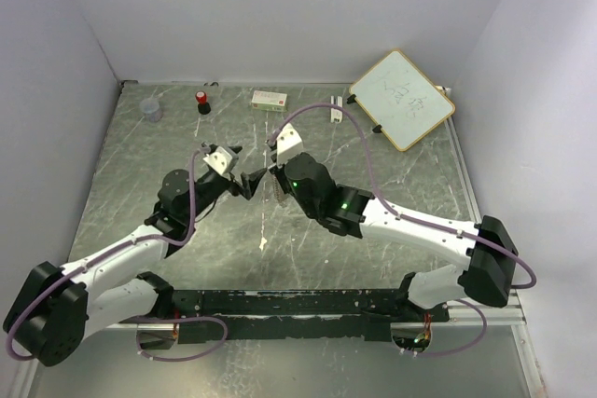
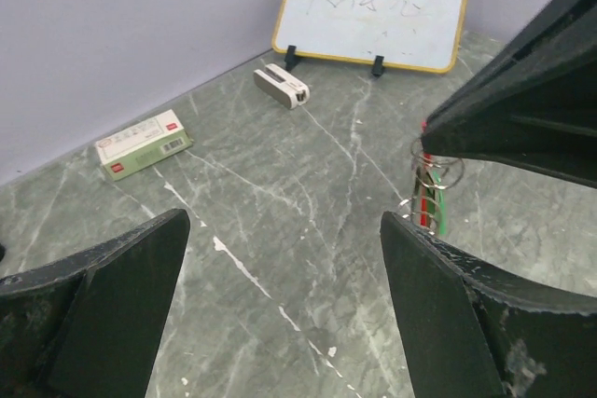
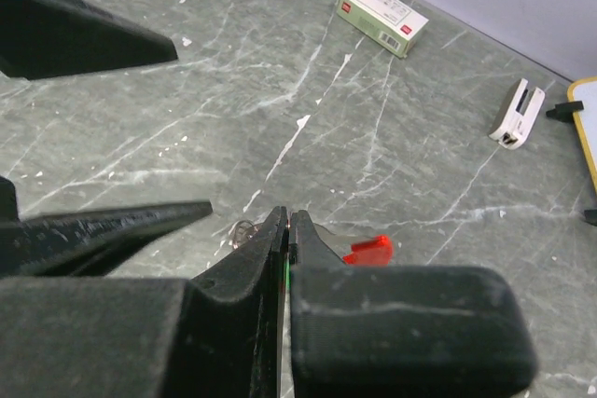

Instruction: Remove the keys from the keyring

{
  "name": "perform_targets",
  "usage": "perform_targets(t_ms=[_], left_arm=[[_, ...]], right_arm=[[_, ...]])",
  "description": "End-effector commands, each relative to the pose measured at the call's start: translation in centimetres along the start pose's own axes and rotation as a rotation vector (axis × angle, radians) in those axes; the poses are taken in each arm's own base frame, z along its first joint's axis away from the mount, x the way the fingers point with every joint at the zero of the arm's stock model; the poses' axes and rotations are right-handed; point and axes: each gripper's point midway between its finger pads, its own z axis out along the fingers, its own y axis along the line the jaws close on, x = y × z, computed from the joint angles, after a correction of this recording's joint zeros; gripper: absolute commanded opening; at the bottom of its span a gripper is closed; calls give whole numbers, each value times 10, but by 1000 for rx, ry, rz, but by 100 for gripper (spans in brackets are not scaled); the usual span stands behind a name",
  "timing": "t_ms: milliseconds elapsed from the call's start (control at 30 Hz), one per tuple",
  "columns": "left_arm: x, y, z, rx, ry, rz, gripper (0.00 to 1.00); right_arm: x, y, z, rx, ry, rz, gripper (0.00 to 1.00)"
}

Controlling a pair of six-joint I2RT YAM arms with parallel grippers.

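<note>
The right gripper [image 3: 287,226] is clamping shut on the dull silver-grey metal keyring [image 2: 435,172], whose red and green plastic-headed keys [image 2: 430,210] are hanging long-axis downward just beyond the tip of the wide-open left gripper's [image 2: 284,267] right-hand finger [image 2: 466,314].

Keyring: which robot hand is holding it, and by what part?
The right gripper pinches the keyring at its top; keys dangle below. The left gripper holds nothing.

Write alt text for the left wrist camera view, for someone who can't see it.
The right end effector, reaching in from the right, holds up a keyring with red and green keys above a grey table, just ahead of the open left end effector. A whiteboard and small box sit behind.
</note>
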Motion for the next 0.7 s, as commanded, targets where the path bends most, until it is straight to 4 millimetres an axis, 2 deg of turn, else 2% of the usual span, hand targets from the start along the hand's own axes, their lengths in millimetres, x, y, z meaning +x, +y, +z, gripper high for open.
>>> perform_targets(t_ms=[0, 167, 667], left_arm=[[-7, -23, 4, 83, -42, 1, 95], [-6, -44, 2, 140, -56, 13, 95], [17, -48, 9, 83, 9, 83, 95]], right_arm=[[-17, 1, -7, -18, -61, 33, 0], [-17, 2, -7, -19, -64, 25, 0], [-30, 6, -13, -40, -96, 44, 0]])
